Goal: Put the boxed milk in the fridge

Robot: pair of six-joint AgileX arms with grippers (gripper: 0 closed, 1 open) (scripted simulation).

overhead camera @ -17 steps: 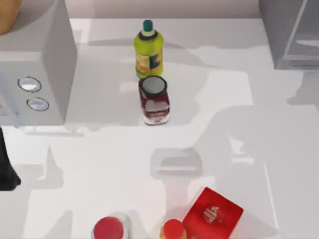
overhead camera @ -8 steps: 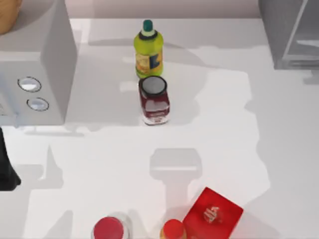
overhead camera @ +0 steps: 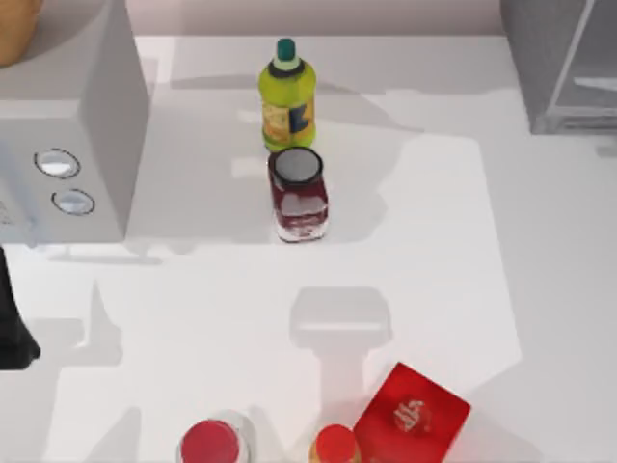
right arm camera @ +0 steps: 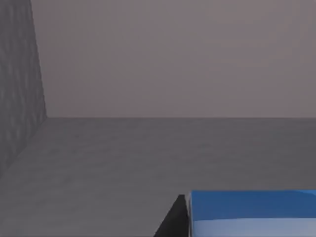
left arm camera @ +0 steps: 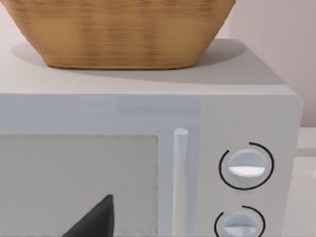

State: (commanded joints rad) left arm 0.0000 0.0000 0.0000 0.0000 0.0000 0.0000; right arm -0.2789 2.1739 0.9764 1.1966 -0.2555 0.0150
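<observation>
left arm (overhead camera: 13, 323) parked at table's left edge — dark finger (right arm camera: 173, 219) of right gripper

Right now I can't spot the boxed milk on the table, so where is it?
The boxed milk shows in the right wrist view, inside a plain grey space with grey floor and walls, seemingly the fridge at the table's far right.

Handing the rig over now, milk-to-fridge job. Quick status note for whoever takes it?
Right gripper: a dark finger sits against the boxed milk, the carton inside a grey enclosure that looks like the fridge interior; grip itself can't be confirmed.
Left arm: parked at the table's left edge, facing the microwave.
Done: milk carried in.
Left: likely set down, release, withdraw.
</observation>
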